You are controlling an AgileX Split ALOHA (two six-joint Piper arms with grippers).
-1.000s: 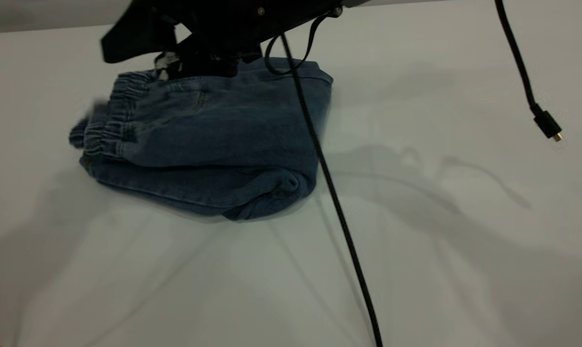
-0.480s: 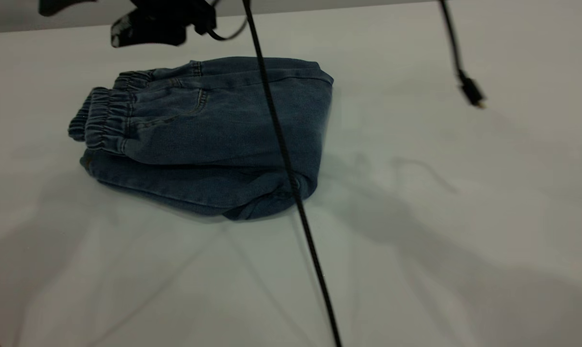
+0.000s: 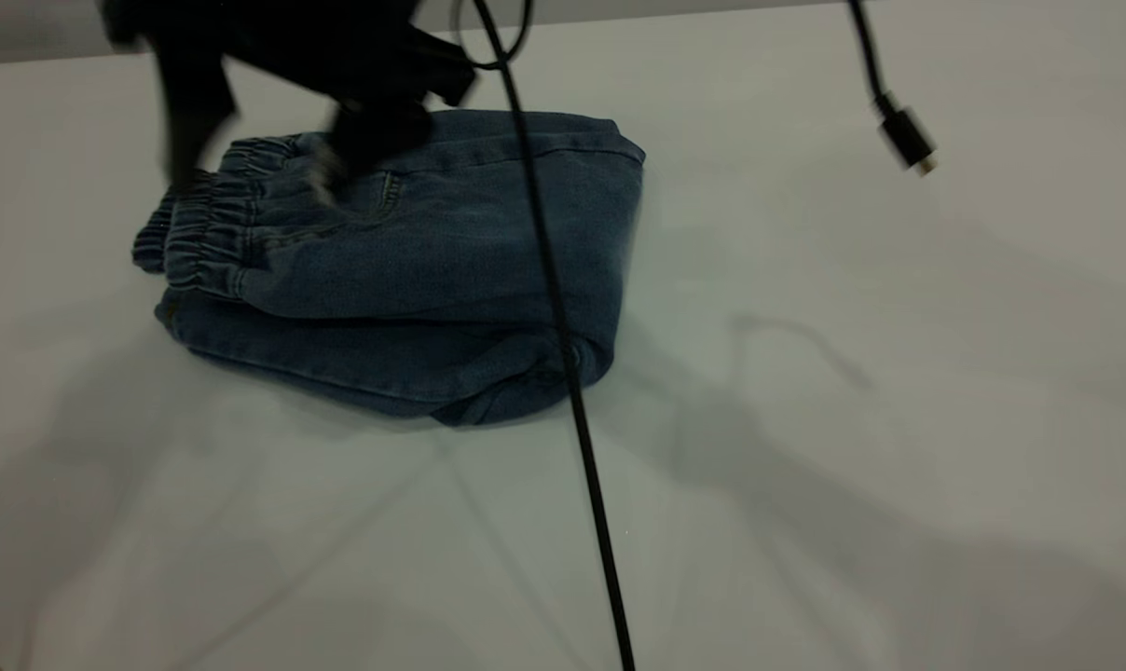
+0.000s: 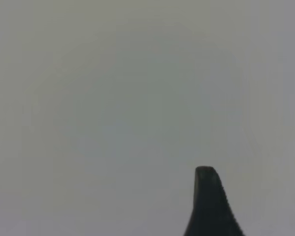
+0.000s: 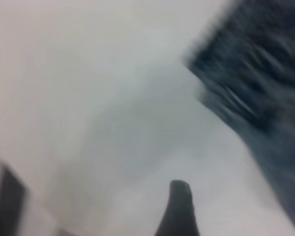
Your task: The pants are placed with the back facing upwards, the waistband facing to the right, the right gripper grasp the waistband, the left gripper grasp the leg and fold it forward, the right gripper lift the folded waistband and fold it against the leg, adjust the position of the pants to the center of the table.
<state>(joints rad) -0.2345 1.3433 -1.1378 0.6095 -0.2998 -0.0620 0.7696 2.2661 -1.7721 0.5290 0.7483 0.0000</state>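
Note:
The pants (image 3: pixel 432 261) lie folded into a compact blue denim bundle on the left half of the table (image 3: pixel 805 466). Their gathered waistband (image 3: pixel 204 233) is on top at the bundle's left end. The printed leg is hidden in the fold. My right gripper (image 3: pixel 254 182) hovers, blurred, over the waistband end. It is open, with one finger at the band's far-left corner and the other over the back pocket. The right wrist view shows one of its fingertips (image 5: pixel 179 201) above bare table beside the denim (image 5: pixel 265 88). In the left wrist view, one finger (image 4: pixel 209 201) shows against a blank, pale background.
A black cable (image 3: pixel 572 391) hangs from the arm and crosses the pants' right part down to the front edge. A second cable with a loose plug (image 3: pixel 908 144) dangles at the upper right. The table's far edge runs along the top.
The right gripper left the pants' far edge, rose to the upper left, and has now come down over the waistband with its fingers spread. The cables swung left. The pants stayed put.

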